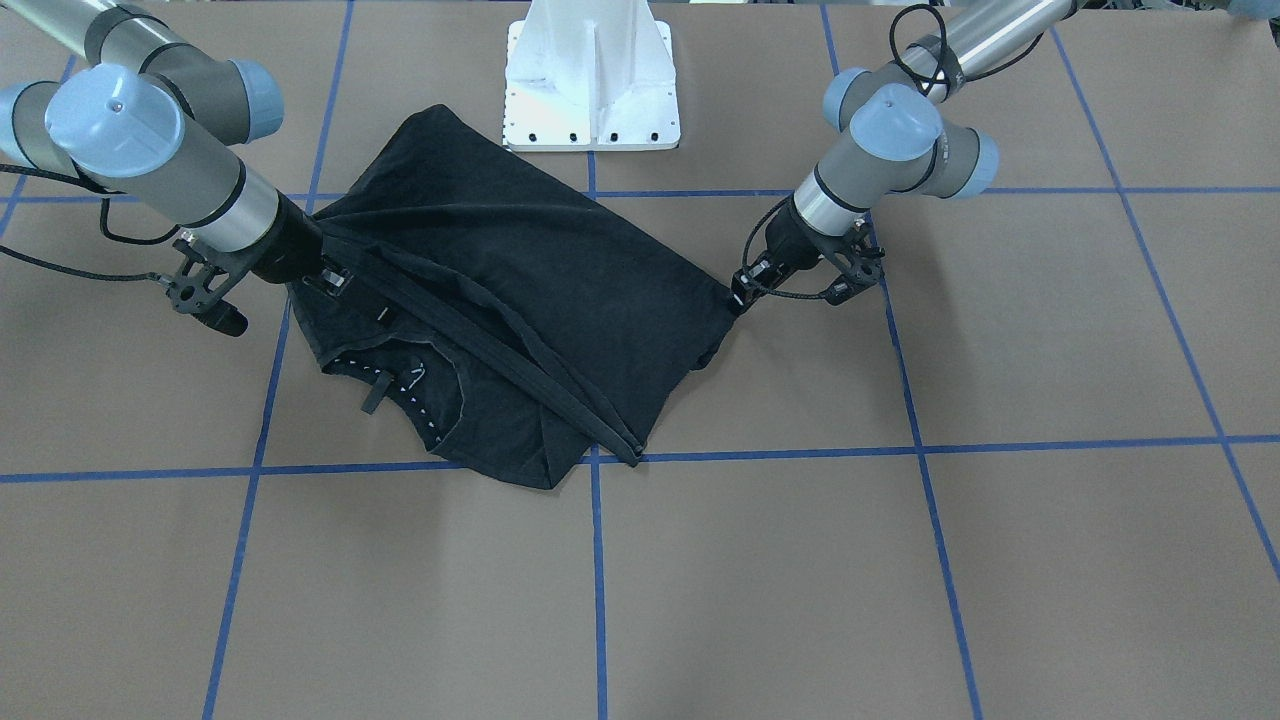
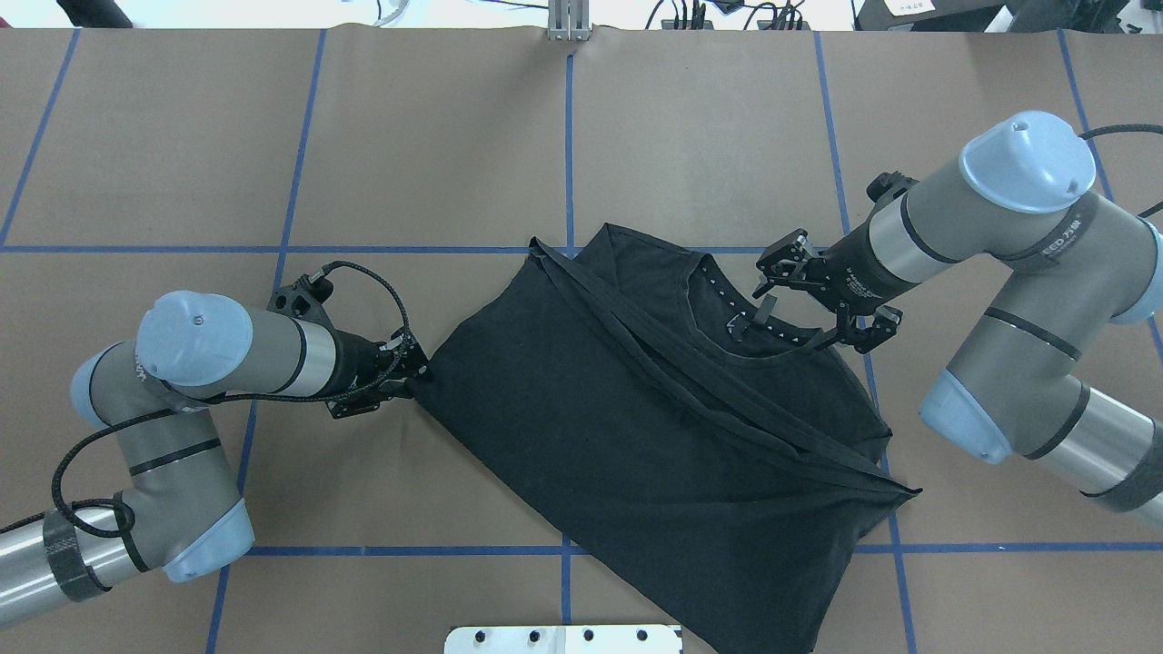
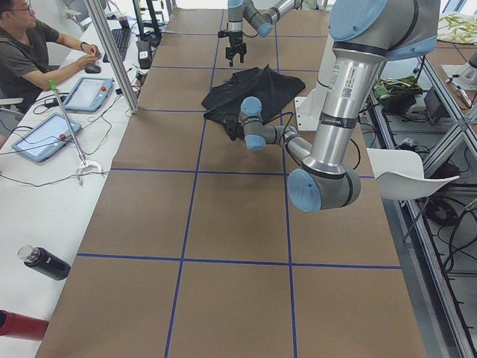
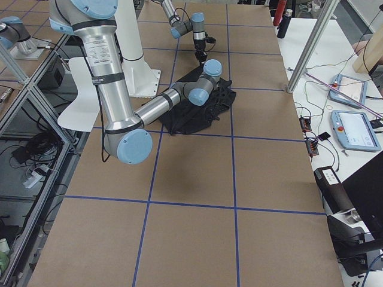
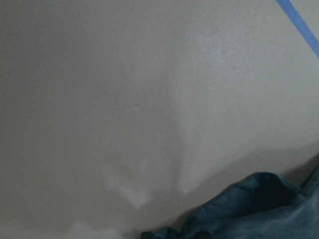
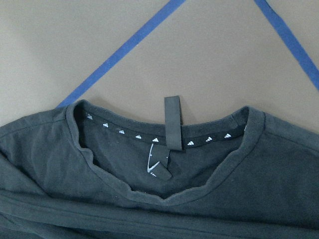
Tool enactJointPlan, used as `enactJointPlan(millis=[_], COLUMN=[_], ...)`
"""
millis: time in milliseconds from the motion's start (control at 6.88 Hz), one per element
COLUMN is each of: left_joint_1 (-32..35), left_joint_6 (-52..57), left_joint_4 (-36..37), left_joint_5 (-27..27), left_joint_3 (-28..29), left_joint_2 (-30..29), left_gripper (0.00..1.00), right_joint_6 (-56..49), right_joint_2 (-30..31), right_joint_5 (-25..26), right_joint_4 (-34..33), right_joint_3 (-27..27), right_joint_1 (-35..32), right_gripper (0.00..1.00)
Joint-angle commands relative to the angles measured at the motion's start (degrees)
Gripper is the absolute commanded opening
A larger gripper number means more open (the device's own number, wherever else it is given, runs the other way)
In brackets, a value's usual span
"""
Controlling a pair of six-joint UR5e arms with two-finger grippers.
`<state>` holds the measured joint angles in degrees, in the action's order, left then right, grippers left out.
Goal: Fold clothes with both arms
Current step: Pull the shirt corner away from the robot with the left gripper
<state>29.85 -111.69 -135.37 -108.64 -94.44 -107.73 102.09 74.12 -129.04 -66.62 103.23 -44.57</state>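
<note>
The black T-shirt [image 1: 520, 270] lies partly folded in the middle of the table, plain side up, with a doubled band of fabric running diagonally across it [image 2: 727, 400]. Its collar [image 6: 164, 194], with hang loop and white-dotted neck tape, faces the table's far side. My left gripper [image 2: 416, 372] is shut on a corner of the T-shirt [image 1: 725, 300], low at the table. My right gripper [image 2: 783, 272] hovers a little above the collar, looks open and holds nothing. The right wrist view shows the collar lying flat. The left wrist view shows only a bit of the T-shirt [image 5: 259, 209].
The white pedestal base [image 1: 590, 90] stands just behind the shirt. Blue tape lines [image 1: 597, 580] grid the brown table. Beyond the far edge, a side bench holds tablets [image 3: 45, 134] and bottles [image 3: 45, 262], and a person [image 3: 30, 52] sits there.
</note>
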Motion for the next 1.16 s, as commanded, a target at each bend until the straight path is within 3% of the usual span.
enactJointPlan(millis=[0,436,726,1017], left_joint_1=[3.52,13.02,17.42,18.4], left_joint_6=[2.77,10.41,14.2,15.35], left_joint_4=[0.02,-0.33,-2.77,-11.81], left_joint_5=[0.87,0.62,0.53,3.23], left_joint_3=[0.13,11.77,25.63,40.49], left_joint_2=[-1.94,-13.61,-23.62,-31.19], left_gripper=[0.0,0.0,0.0,0.0], right_joint_6=[0.04,0.04,0.04,0.04], right_joint_2=[-0.02,-0.02,-0.02,-0.11], right_joint_5=[-0.07,0.11,0.2,0.28], right_joint_4=[0.0,0.0,0.09,0.09], right_joint_3=[0.13,0.22,0.22,0.04], right_joint_1=[0.1,0.1,0.36,0.8], right_gripper=[1.0,1.0,1.0,1.0])
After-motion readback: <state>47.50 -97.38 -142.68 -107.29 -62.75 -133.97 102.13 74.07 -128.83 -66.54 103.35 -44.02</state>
